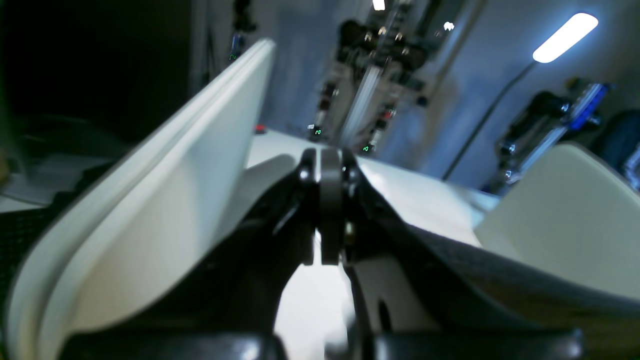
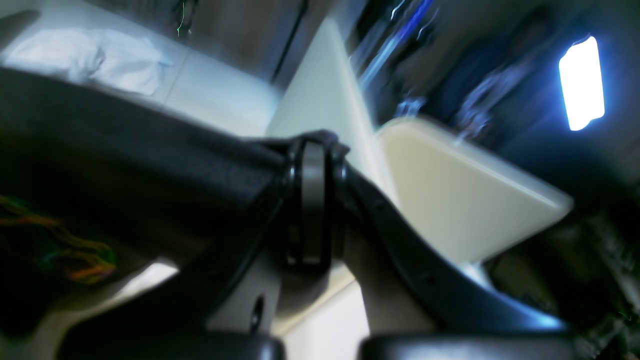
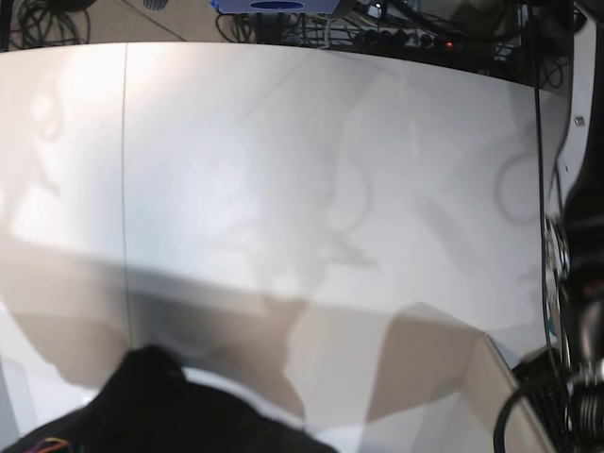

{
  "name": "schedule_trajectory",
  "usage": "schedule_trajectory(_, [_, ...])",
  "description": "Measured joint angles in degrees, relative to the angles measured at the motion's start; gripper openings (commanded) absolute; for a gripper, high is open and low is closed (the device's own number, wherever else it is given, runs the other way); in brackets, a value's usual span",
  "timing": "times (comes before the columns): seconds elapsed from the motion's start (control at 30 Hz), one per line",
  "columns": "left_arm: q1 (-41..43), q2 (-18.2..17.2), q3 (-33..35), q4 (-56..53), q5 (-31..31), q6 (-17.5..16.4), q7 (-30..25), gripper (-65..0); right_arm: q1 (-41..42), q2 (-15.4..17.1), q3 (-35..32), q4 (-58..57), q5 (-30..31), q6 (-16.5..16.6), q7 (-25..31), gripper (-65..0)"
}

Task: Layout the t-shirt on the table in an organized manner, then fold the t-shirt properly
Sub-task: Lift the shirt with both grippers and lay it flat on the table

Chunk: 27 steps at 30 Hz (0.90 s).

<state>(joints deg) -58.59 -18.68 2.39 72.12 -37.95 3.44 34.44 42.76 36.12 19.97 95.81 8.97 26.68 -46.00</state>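
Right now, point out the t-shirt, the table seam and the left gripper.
t-shirt (image 3: 160, 411): base view, black cloth at bottom edge.
table seam (image 3: 125, 189): base view, thin dark line.
left gripper (image 1: 327, 210): left wrist view, pinched fingertips.

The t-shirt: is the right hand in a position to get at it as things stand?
Probably yes, already: in the right wrist view the right hand looks shut on the t-shirt, black cloth bunched at its tips. Blur leaves some doubt.

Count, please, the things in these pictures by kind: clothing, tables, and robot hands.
Clothing: 1, the black t-shirt, pinched in both hands.
Tables: 1, the white table.
Robot hands: 2, the left hand and the right hand, each shut on the black cloth.
Total: 4.
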Motion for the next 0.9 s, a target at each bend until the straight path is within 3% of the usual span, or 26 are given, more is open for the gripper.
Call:
schedule_trajectory(0.1, [13.9,-0.8,-2.9,15.3,0.4,0.1,7.6,-65.0,-14.2,-3.5,4.5,6.8,-1.2,0.0,-3.0,-65.0])
schedule_trajectory(0.2, [27.9,-0.6,-3.8,22.2,-1.2,-1.5,8.3,-65.0,-27.5,-10.0,8.2,7.5,-0.2,1.1,-3.5,-65.0])
schedule_trajectory(0.33, [43.3,-1.4,-7.3,20.9,2.0,0.9,8.6,-65.0,-37.4,-16.9,11.2,0.2,-0.9,0.9,4.6,-65.0])
schedule_trajectory(0.4, [48.0,-1.3,-7.4,20.1,4.6,0.1,8.0,-65.0,-41.0,-18.8,11.2,-6.2,-0.5,0.9,8.8,-65.0])
schedule_trajectory(0.63, [58.5,4.1,-6.8,9.8,14.2,-0.7,1.5,-65.0,-42.8,-19.0,11.7,-31.1,-1.3,0.5,16.0,-65.0])
schedule_trajectory(0.9, [59.7,4.1,-7.2,6.5,15.0,-0.5,-2.5,-65.0,-43.6,-17.9,11.4,-32.9,-1.3,0.3,16.9,-65.0])
